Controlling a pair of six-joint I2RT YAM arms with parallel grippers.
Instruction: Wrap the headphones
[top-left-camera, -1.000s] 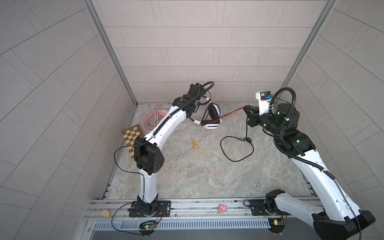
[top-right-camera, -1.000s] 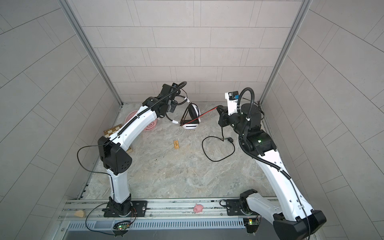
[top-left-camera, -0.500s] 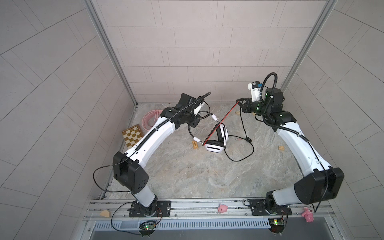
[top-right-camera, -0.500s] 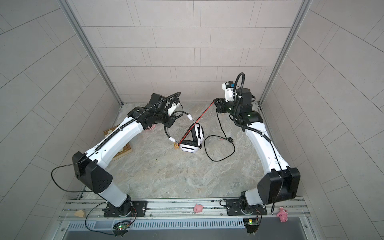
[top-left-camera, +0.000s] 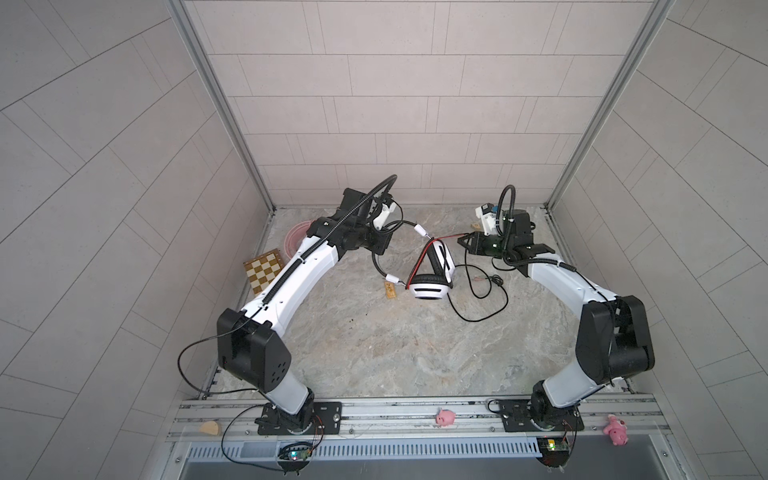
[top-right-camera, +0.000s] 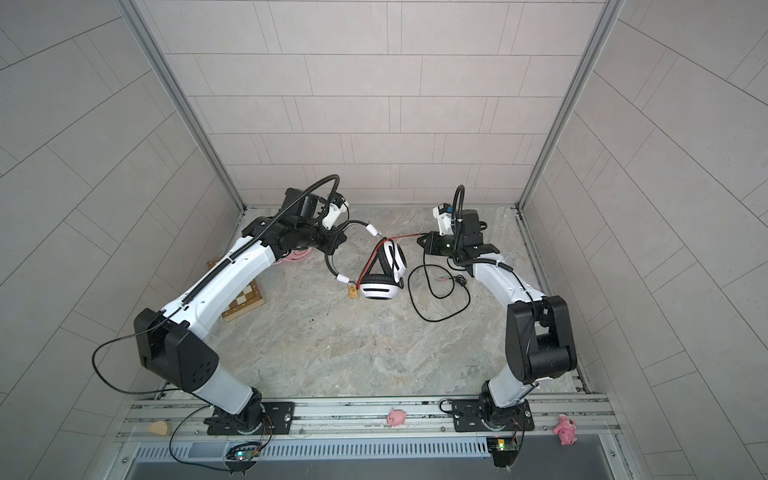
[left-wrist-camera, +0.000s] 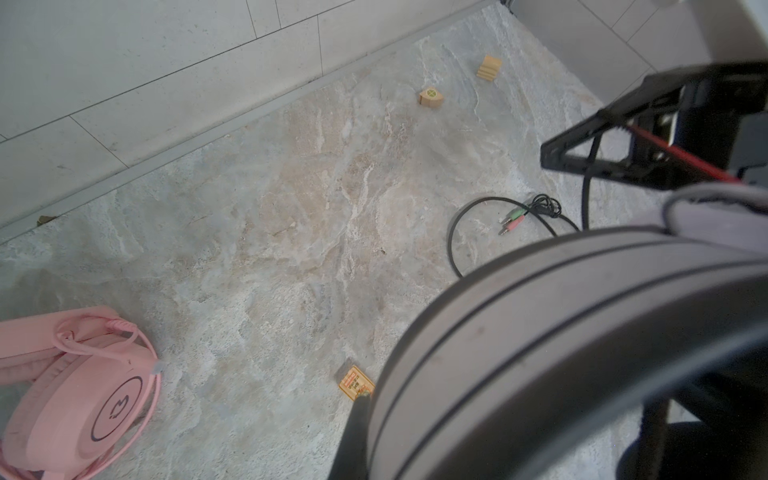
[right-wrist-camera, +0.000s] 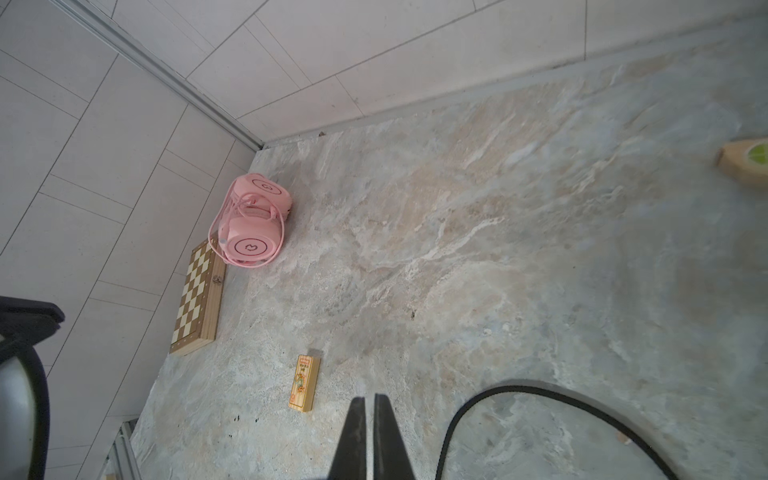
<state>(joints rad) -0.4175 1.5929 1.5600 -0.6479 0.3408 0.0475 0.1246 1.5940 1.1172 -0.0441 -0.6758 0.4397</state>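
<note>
In both top views the white-and-black headphones (top-left-camera: 430, 286) (top-right-camera: 379, 289) hang mid-table from their black headband, and my left gripper (top-left-camera: 381, 246) (top-right-camera: 333, 246) is shut on that headband. In the left wrist view the grey band (left-wrist-camera: 561, 332) fills the near corner beside one dark finger (left-wrist-camera: 356, 436). A red stretch of their cable (top-left-camera: 444, 238) runs taut to my right gripper (top-left-camera: 462, 241) (top-right-camera: 424, 240) (right-wrist-camera: 370, 415), which is shut on it. The black remainder loops on the floor (top-left-camera: 482, 301) (right-wrist-camera: 540, 390). The pink headphones (top-left-camera: 296, 237) (right-wrist-camera: 253, 224) (left-wrist-camera: 75, 395) lie at the back left with their cable wound round them.
A wooden chessboard (top-left-camera: 264, 270) (right-wrist-camera: 198, 299) lies by the left wall. A small printed wooden block (top-left-camera: 390, 289) (right-wrist-camera: 304, 382) sits by the hanging earcup. Two wooden pieces (left-wrist-camera: 431, 97) (left-wrist-camera: 489, 67) lie near the back wall. Pink pig toys (top-left-camera: 445, 417) (top-left-camera: 616, 432) rest on the front rail.
My left gripper has brought the white-and-black headphones from the back toward the middle. The right arm has folded lower, still holding the cable. The right arm has moved in the last half second.
</note>
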